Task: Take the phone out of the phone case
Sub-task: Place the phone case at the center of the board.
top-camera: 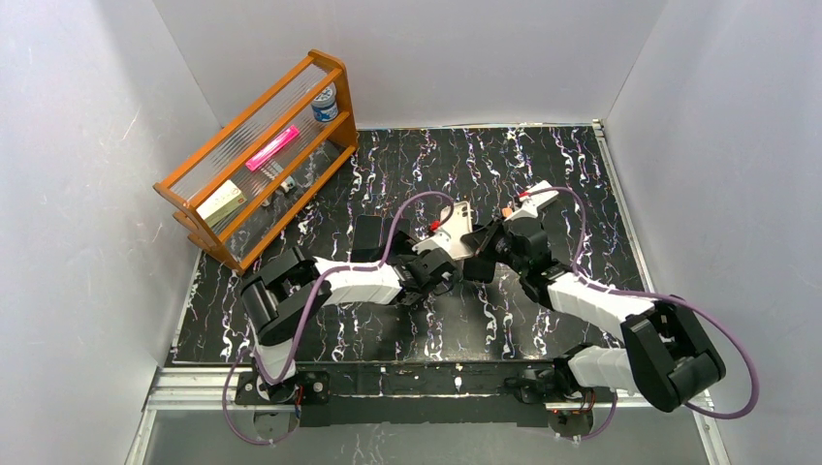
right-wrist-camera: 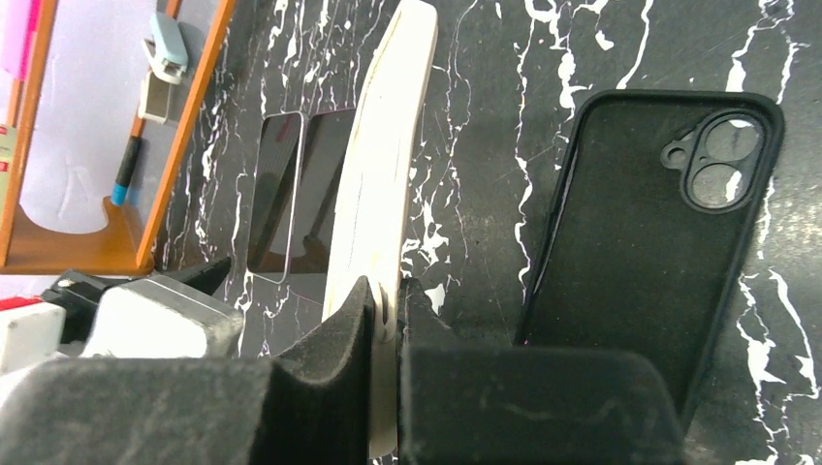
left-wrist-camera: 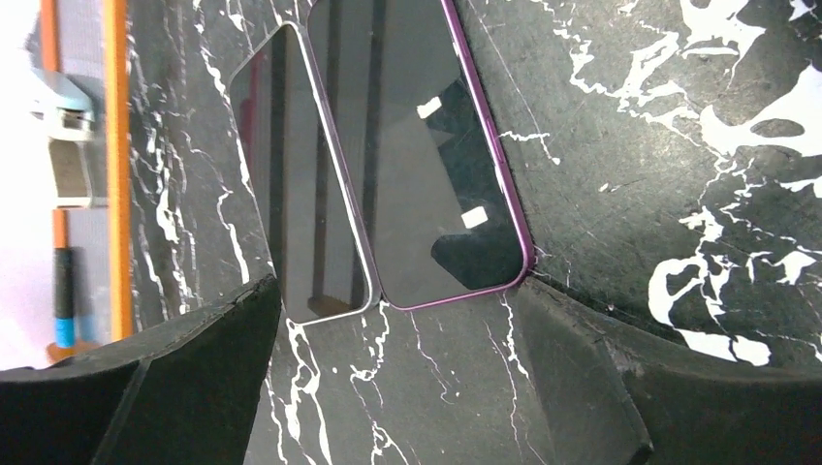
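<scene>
Left-wrist view: your left hand point(left-wrist-camera: 397, 334) stood wide open just above the black, white-veined marble-patterned surface point(left-wrist-camera: 659, 145). Its two dark fingers point(left-wrist-camera: 194, 368) flanked the near ends of two flat, glossy, dark-glass phones and touched neither. The purple-rimmed phone point(left-wrist-camera: 417, 155) lay face up, edge to edge with the silver-rimmed phone point(left-wrist-camera: 291, 184). Whether one overlapped the other could not be told, nor which of the two belonged to the case. Right-wrist view: your right hand point(right-wrist-camera: 388, 300) was clamped on a flat cream-coloured phone case point(right-wrist-camera: 383, 165), held on edge. The matte black soft phone case point(right-wrist-camera: 640, 242), with its twin-lens cut-out, lay flat on the far side of the cream case from the phones and well apart from them. It appeared empty, so the removal looked done. The orange wooden rack point(right-wrist-camera: 184, 116) stood beyond the phones. Handling, as judged: either phone was likely rigid, fairly heavy for its thinness, slick on glass and rim, and liable to scratch or crack. Lying flat, it offered you only its long side edges, so a hold across the narrow width near mid-length would have suited, with fingers on the rim rather than the screen. The case was probably light, flexible and grippy, best pinched at a side wall or corner lip.
</scene>
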